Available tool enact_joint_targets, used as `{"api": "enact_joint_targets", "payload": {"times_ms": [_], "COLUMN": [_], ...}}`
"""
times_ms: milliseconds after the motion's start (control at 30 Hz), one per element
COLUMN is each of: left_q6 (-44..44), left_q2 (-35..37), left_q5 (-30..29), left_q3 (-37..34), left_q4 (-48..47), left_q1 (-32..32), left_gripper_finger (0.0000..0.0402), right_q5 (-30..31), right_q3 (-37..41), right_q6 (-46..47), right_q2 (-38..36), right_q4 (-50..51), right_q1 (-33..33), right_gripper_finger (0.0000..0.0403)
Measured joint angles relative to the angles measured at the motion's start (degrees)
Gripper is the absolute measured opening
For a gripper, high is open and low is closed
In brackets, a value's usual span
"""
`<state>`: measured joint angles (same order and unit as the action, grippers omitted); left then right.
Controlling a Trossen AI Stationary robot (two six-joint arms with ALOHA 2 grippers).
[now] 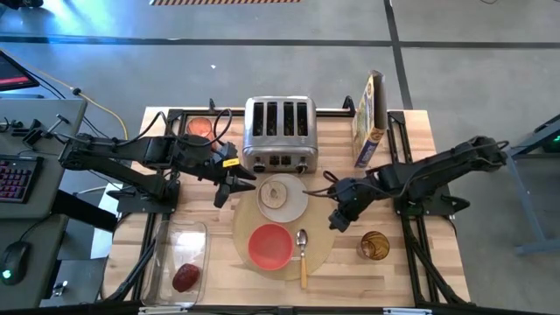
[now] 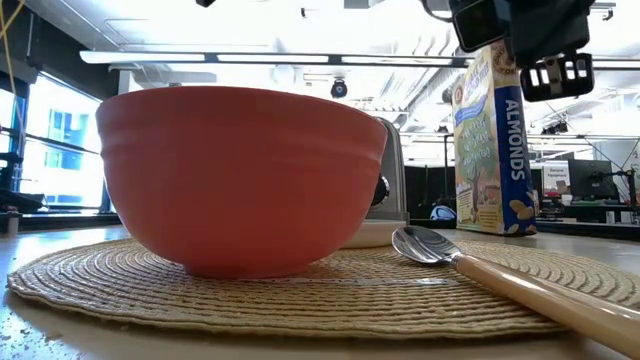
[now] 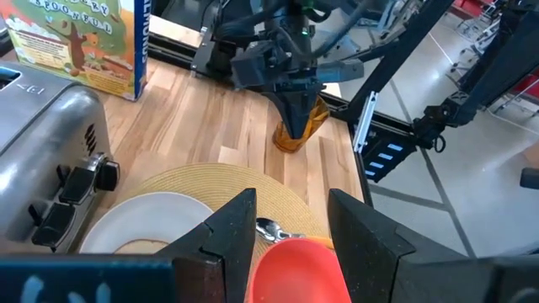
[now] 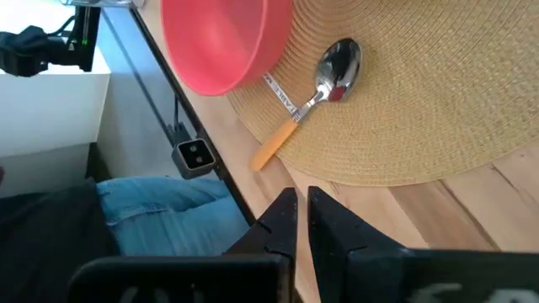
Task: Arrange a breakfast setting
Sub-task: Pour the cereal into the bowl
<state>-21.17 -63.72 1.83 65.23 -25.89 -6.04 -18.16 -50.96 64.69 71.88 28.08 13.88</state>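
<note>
A round tan placemat (image 1: pixel 325 249) lies near the table's front middle. On it stand a red bowl (image 1: pixel 270 245) and, to the bowl's right, a wooden-handled spoon (image 1: pixel 303 255), bowl end pointing far. A small white plate (image 1: pixel 296 206) with the round toast slice (image 1: pixel 278 193) rests on the mat's far edge. The dark red fruit (image 1: pixel 185 277) lies in a clear tub (image 1: pixel 171 245) at the front left. My left gripper (image 1: pixel 234 188) hovers open left of the plate, with nothing between its fingers (image 3: pixel 227 240). My right gripper (image 1: pixel 337 220) is shut above the mat's right edge (image 4: pixel 438 160).
A silver toaster (image 1: pixel 278 136) stands at the far middle, with a cereal box (image 1: pixel 369 118) to its right. An amber glass (image 1: pixel 374 246) sits right of the mat, close under my right arm. A reddish round thing (image 1: pixel 199 127) lies at the far left corner.
</note>
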Motion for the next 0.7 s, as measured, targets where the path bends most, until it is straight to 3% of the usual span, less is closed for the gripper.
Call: {"api": "enact_joint_targets", "payload": {"times_ms": [400,700], "left_q6": [1.1,0.9], "left_q2": [0.0,0.0], "left_q5": [-0.2,-0.2], "left_q3": [0.0,0.0], "left_q4": [-0.1,-0.1], "left_q1": [0.0,0.0], "left_gripper_finger": [0.0138,0.0138], "right_q5": [9.2,14.0], "right_q3": [0.0,0.0], "right_q6": [4.5,11.6], "right_q2": [0.0,0.0], "right_q4": [0.5,8.2], "right_q1": [5.6,9.8], "right_gripper_finger": [0.0111,0.0163]}}
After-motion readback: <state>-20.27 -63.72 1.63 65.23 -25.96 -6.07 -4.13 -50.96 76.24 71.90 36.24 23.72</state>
